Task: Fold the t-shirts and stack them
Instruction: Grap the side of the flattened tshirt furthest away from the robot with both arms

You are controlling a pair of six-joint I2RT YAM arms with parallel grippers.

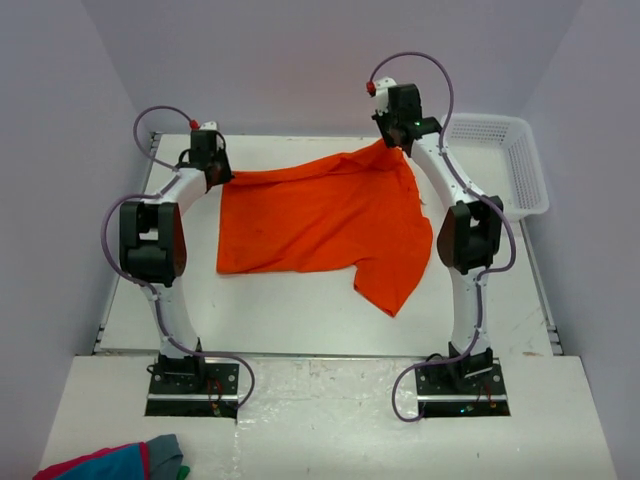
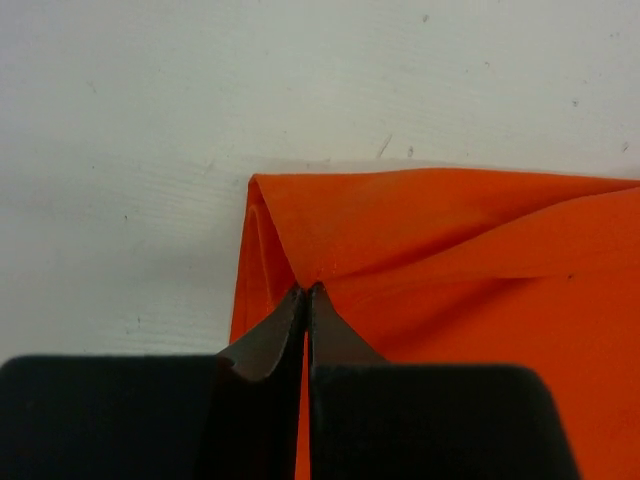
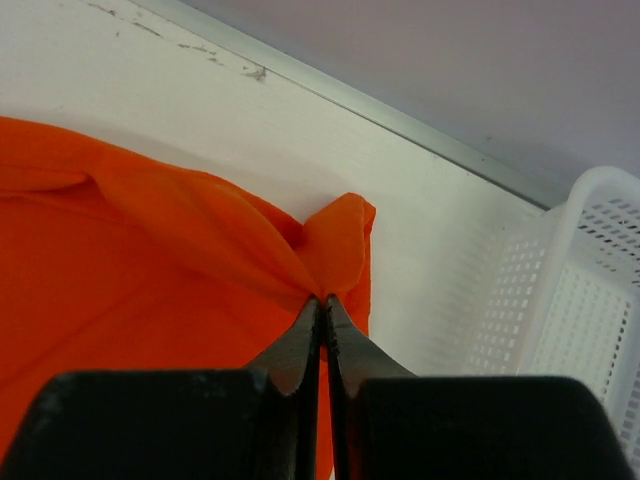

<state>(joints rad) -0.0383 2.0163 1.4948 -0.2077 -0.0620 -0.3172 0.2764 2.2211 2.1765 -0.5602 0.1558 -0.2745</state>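
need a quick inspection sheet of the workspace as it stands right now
surface: white table, lightly scuffed
job's things: one orange t-shirt, spread out, not yet folded, near right part trailing toward the right arm
clutter: white basket at the far right edge; red, blue and grey cloth bundle in front of the left base
grippers: left gripper shut on the shirt's far left corner; right gripper shut on its far right corner
cables: purple cables looped at each wrist and base, none on the cloth
surroundings: plain pale walls
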